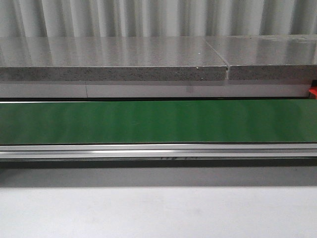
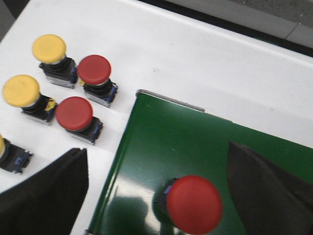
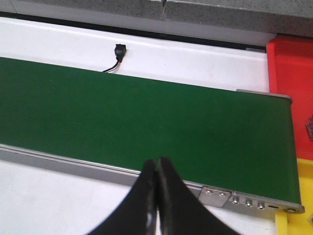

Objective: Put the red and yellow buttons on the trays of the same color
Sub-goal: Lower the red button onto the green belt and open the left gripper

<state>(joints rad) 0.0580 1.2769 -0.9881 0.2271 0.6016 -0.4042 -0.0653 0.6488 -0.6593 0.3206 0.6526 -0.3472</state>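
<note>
Buttons first: a red mushroom-head push button (image 2: 194, 204) sits on the green conveyor belt (image 2: 195, 147), bottom centre, between the left gripper (image 2: 159, 193) fingers spread wide, probably just dropped there. Right gripper (image 3: 156, 196) pinched together, empty.

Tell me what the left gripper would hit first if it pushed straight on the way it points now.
Most likely the red button sitting on the green belt, between the open left gripper's fingers. Depth is unclear, so the fingers could reach the belt first.
</note>
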